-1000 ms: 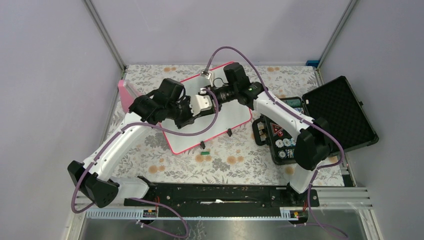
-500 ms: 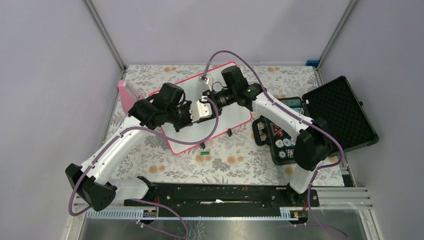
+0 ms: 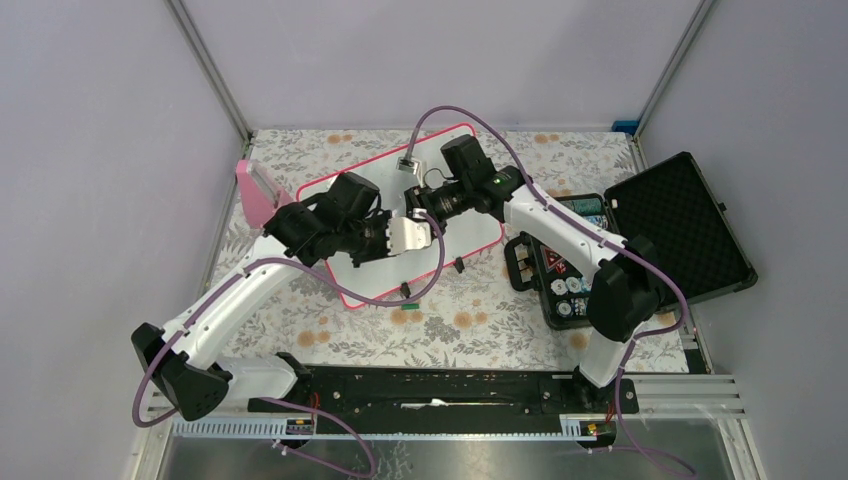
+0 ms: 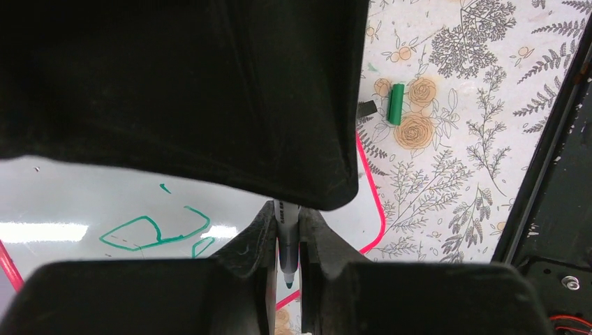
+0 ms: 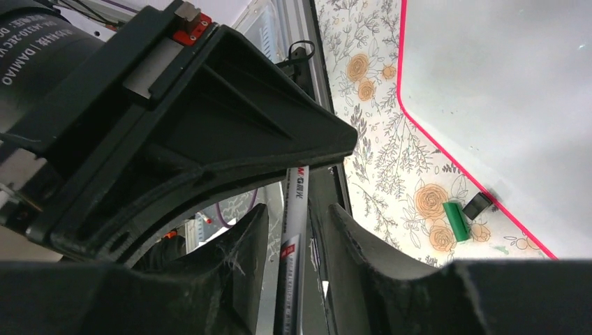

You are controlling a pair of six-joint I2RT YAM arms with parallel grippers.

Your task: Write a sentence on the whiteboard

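The whiteboard (image 3: 470, 225) lies on the floral cloth, pink-framed and glossy. Both grippers meet above its middle. My left gripper (image 4: 287, 213) is shut on a grey marker (image 4: 288, 241), whose teal tip points down between the fingers over the board. My right gripper (image 5: 299, 213) is open, with the other end of the marker's barrel (image 5: 293, 230) in the gap and space on both sides. Of the sentence (image 4: 126, 225), only a few green-teal strokes show on the board. In the top view the left gripper (image 3: 405, 232) sits just in front of the right gripper (image 3: 418, 203).
A green cap (image 3: 407, 301) and a small black piece (image 3: 458, 265) lie on the cloth by the board's near edge. An open black foam-lined case (image 3: 680, 225) stands at the right. A pink object (image 3: 252, 190) leans at the board's left.
My left jaws have closed on the marker. My right jaws have spread apart off its barrel. The left wrist has shifted a little toward the near edge.
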